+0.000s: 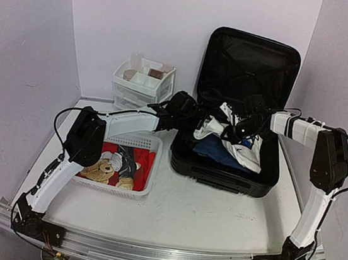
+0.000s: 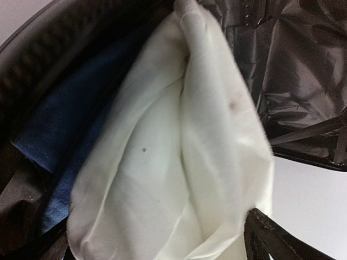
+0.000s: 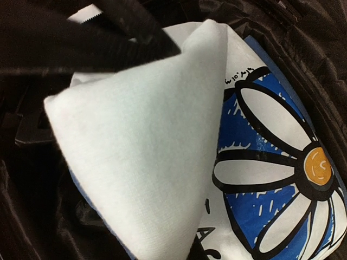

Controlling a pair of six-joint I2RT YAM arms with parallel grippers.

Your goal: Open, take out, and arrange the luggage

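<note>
The luggage (image 1: 219, 173) lies open at the far right of the surface, its lid upright against the wall. We judge its shell stiff and bulky, best gripped at the rim. Its contents look soft and limp, best pinched at a fold. Inside we count two cloths: one white garment (image 1: 247, 153) with a blue flower print and one dark blue cloth (image 1: 213, 149). The right gripper (image 1: 231, 132) is clenched on the white garment; the left gripper (image 1: 199, 122) hangs released beside it. To the left stand one white basket (image 1: 153, 143) holding one teddy bear (image 1: 99, 171), and farther back, one drawer unit (image 1: 143, 82).
</note>
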